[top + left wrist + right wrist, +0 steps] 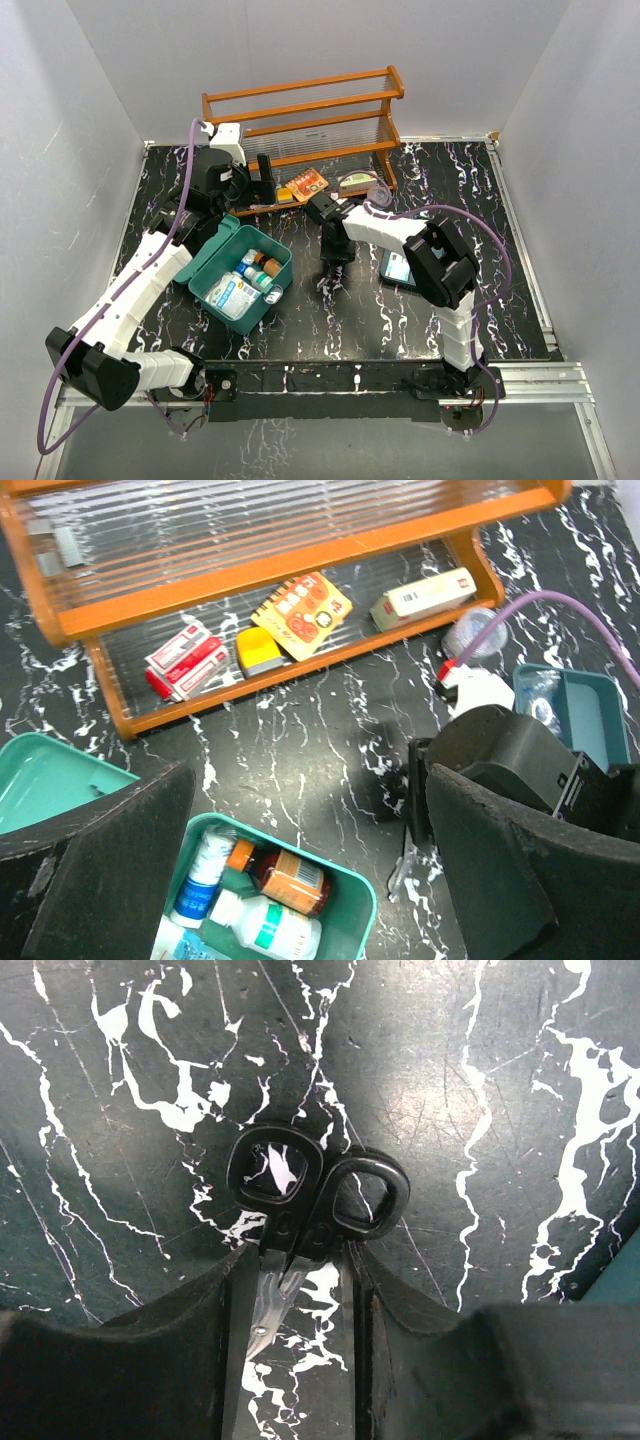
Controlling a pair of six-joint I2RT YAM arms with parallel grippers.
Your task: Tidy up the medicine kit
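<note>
Right hand points down, fingers straddling scissors on table.

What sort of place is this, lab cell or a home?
Probably a lab test cell: plain white panels wall in a black marbled table, the arms bolt to an aluminium rail, and the wooden rack and medicine kit look like staged props.

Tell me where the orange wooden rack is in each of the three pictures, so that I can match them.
Top external: the rack stands at the far edge of the table, top centre.
Left wrist: the rack runs across the top of the picture.
Right wrist: not in it.
Shared landmark: the black table with white veins shows in all three.
</note>
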